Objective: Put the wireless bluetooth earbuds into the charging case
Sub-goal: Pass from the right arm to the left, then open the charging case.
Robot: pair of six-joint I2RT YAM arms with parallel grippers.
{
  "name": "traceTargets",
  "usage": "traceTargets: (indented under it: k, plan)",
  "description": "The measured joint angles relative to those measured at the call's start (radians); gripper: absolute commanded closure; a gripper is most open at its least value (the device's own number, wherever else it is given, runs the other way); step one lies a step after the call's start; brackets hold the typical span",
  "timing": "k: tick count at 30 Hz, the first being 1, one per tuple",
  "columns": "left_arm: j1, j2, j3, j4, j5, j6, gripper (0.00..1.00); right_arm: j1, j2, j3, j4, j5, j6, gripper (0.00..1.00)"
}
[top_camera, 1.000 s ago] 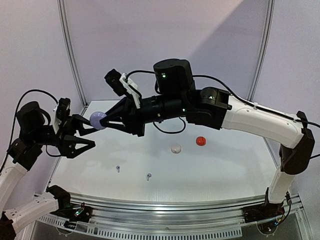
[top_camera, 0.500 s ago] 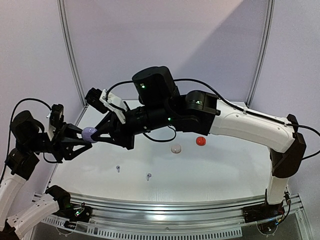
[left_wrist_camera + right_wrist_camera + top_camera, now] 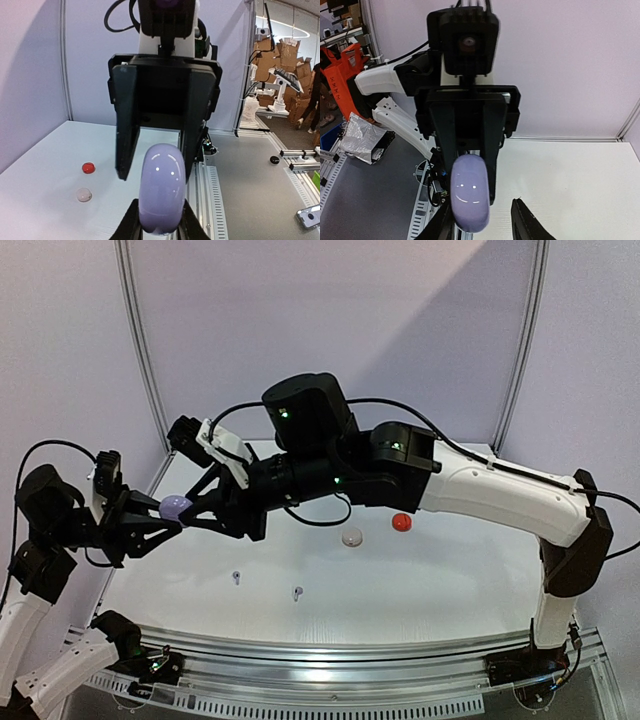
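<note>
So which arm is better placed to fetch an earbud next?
Right, probably. The right pincer stands open around the lilac case, free; the left pincer is shut on that case, so it cannot pick up the earbuds.

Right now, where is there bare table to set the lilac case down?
Widest bare patch: the right front of the table, bounded by the red case, white case and the front edge. A smaller one lies between the white case and the two earbuds. Crowded: left side, where left gripper and right gripper meet at the lilac case.
</note>
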Motion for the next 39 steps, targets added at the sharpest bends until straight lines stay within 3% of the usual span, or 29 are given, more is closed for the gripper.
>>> traceTargets:
  k: [23, 29, 39]
  plan:
    - [-0.052, 0.008, 0.085, -0.436, -0.138, 0.725, 1.0, -0.008, 0.031, 0.014, -0.034, 0.095, 0.065, 0.7]
    - [-0.053, 0.014, 0.09, -0.447, -0.167, 0.721, 1.0, -0.014, 0.04, 0.014, -0.032, 0.091, 0.093, 0.65]
    - [-0.063, 0.005, 0.002, -0.278, -0.143, 0.388, 1.0, -0.052, 0.04, 0.015, 0.032, 0.036, 0.111, 0.52]
